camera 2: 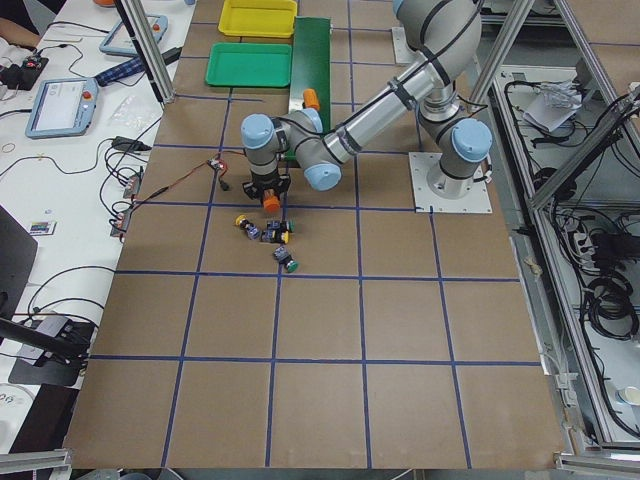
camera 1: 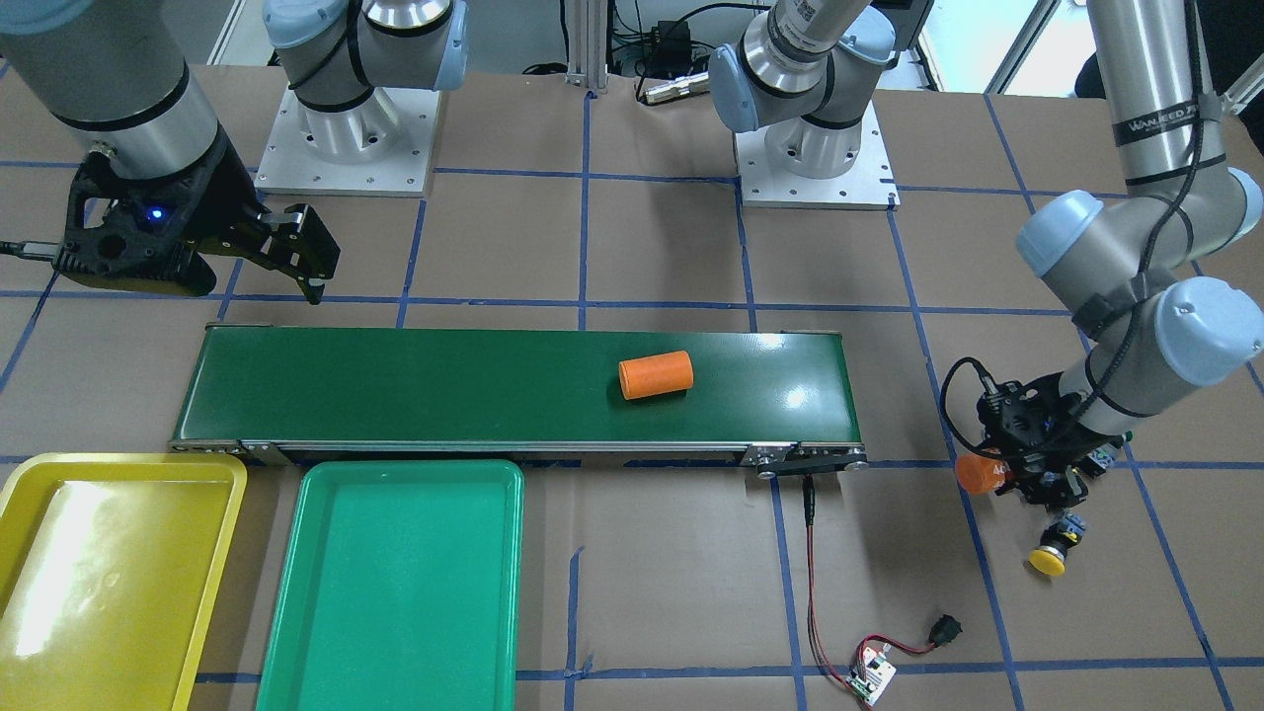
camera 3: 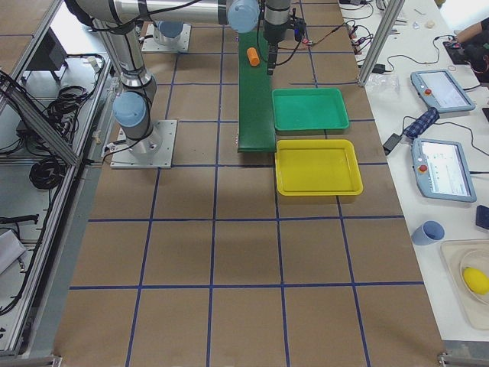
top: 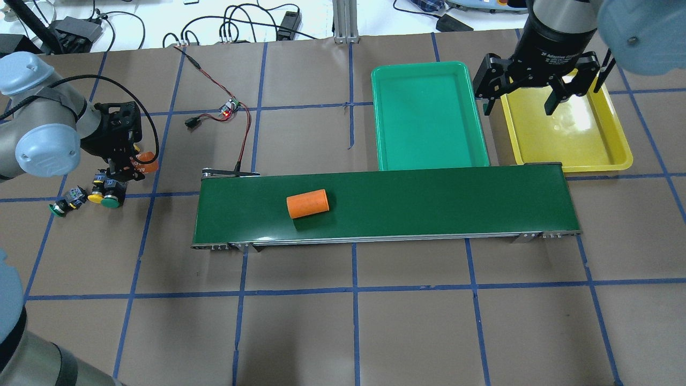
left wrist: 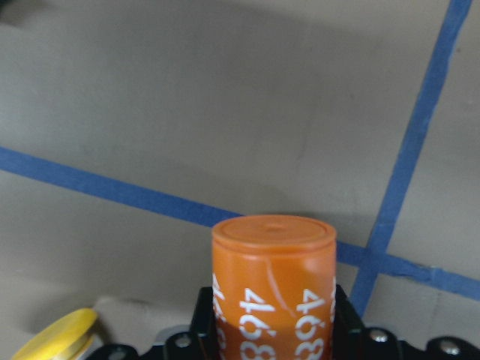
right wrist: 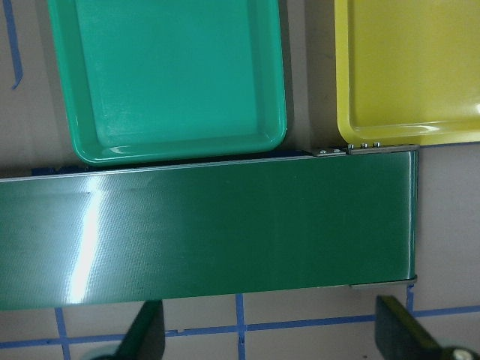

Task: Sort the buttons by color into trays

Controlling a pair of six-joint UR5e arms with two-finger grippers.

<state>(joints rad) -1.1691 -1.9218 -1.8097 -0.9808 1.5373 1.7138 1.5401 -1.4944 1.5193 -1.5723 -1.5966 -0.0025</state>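
1. The left arm reaches out low toward the left edge of the tabletop [top: 353, 321], its elbow folded and its wrist turned down, so the left gripper [top: 127, 167] points at the surface.
2. Its fingers are clamped on an orange cylinder [top: 146, 162] with white digits. The free end sticks out toward the conveyor belt [top: 429, 203].
3. One yellow button [camera 1: 1049, 558] lies just beside that gripper on the operators' side.
4. The other yellow button [top: 96, 197] and a green button [top: 111, 202] sit together on the robot's side of it. A second green button [top: 58, 208] lies nearer the left edge.
5. The right arm holds the right gripper [top: 520, 102] high and straight down over the belt's right end, with its fingers wide apart and holding nothing.
6. The green tray [top: 423, 65] and the yellow tray [top: 621, 139] lie side by side against the belt's far side, toward the far right corner.
7. A second orange cylinder [top: 307, 203] lies on its side on the belt.
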